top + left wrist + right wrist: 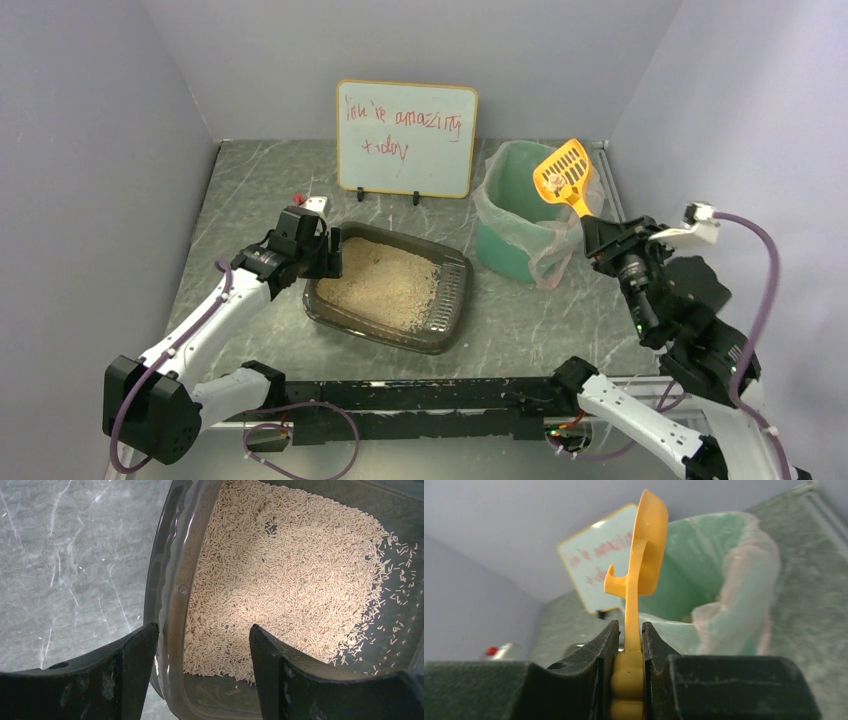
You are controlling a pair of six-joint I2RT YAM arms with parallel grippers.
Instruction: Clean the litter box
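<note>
The dark translucent litter box (pixel 455 290) sits mid-table with tan litter (pixel 385 282) inside and its ridged grate end to the right. My left gripper (pixel 328 258) is open and straddles the box's left rim (pixel 167 580), one finger outside on the table side and one over the litter (pixel 290 570). My right gripper (pixel 590 228) is shut on the handle of a yellow slotted scoop (pixel 563 172), held upright over the green bin (pixel 510 250). A small pale clump lies in the scoop head. In the right wrist view the scoop (pixel 649 545) rises from my right gripper (pixel 629 625).
The green bin with a clear plastic liner (pixel 734 580) stands at the back right. A whiteboard (pixel 407 138) with red writing stands in front of the back wall. Grey walls enclose the marble-patterned table (pixel 250 190) on the left, back and right.
</note>
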